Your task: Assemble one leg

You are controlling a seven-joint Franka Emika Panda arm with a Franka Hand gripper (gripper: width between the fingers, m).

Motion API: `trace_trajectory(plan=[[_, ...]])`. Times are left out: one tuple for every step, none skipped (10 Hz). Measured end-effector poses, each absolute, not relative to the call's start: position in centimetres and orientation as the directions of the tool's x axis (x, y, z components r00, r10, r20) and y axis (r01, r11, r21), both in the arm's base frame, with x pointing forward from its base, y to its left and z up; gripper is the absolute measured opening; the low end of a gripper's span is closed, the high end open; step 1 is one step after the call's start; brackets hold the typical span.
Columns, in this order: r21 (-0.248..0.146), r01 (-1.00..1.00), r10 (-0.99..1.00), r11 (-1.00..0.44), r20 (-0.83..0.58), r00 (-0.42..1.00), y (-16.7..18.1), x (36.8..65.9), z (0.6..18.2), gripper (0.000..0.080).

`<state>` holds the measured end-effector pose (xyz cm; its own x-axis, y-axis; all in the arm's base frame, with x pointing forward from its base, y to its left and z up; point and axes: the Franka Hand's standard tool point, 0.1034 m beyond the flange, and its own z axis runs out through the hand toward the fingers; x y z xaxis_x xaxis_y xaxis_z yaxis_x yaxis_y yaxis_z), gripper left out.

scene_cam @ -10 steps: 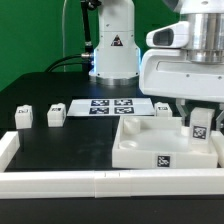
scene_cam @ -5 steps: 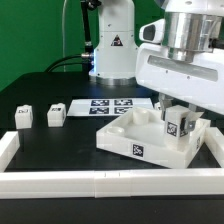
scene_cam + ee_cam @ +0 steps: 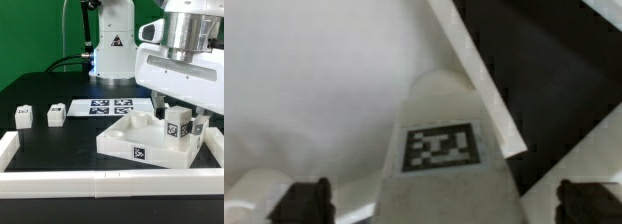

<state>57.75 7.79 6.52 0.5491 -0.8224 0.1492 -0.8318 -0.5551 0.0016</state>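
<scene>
My open hand (image 3: 181,132) has the leg (image 3: 177,128) between its fingers, standing upright in the right corner of the tabletop piece (image 3: 140,146), which lies near the desk's (image 3: 60,140) right side.

I count three legs: two loose ones (image 3: 24,117) (image 3: 55,115) on the exterior view's left and one (image 3: 178,128) at my gripper (image 3: 180,122). One tabletop (image 3: 150,143) and one marker board (image 3: 112,106) (a fourth leg is not visible).
</scene>
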Motion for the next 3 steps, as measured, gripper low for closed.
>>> trace_trajectory(plan=[[0.002,-0.832,-0.822,-0.555,0.149,0.549,7.79,57.75,6.52,0.0643],[0.002,-0.832,-0.822,-0.555,0.149,0.549,7.79,57.75,6.52,0.0649],[0.002,-0.832,-0.822,-0.555,0.149,0.549,7.79,57.75,6.52,0.0649]])
